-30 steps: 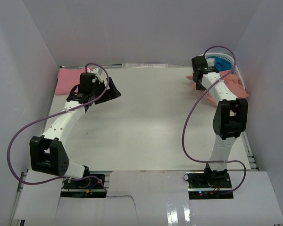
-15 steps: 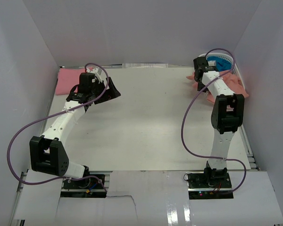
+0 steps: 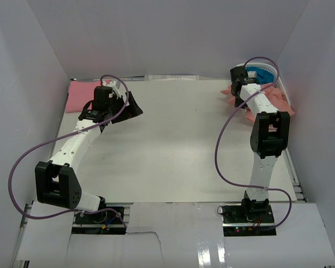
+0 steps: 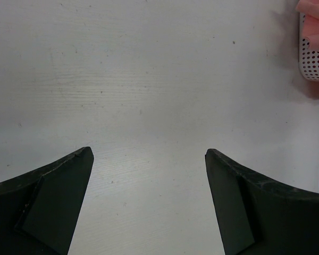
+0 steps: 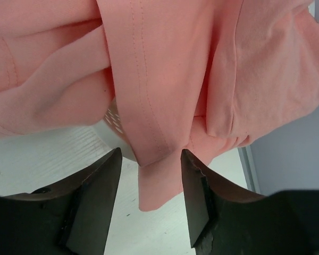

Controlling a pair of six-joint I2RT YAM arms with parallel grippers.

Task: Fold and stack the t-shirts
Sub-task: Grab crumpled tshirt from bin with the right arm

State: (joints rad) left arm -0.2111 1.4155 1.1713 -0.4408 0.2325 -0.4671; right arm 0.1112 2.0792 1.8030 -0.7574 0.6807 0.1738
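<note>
Leftmost, the lighter pink t-shirt (image 3: 81,96) lies flat in the far left corner of the table (image 4: 149,79). Just right of it, the left gripper (image 4: 148,152) hangs over bare tabletop with its jaws spread wide, holding nothing. Well across at the far right, the right gripper (image 5: 150,152) reaches up to the white lattice basket (image 4: 315,59). Its jaws stand part open on either side of a hanging hemmed strip of the salmon-orange t-shirt (image 5: 149,64), not clamped on it. That shirt drapes bunched over the basket's rim, and the teal-blue t-shirt (image 3: 263,72) shows in the basket behind it.
</note>
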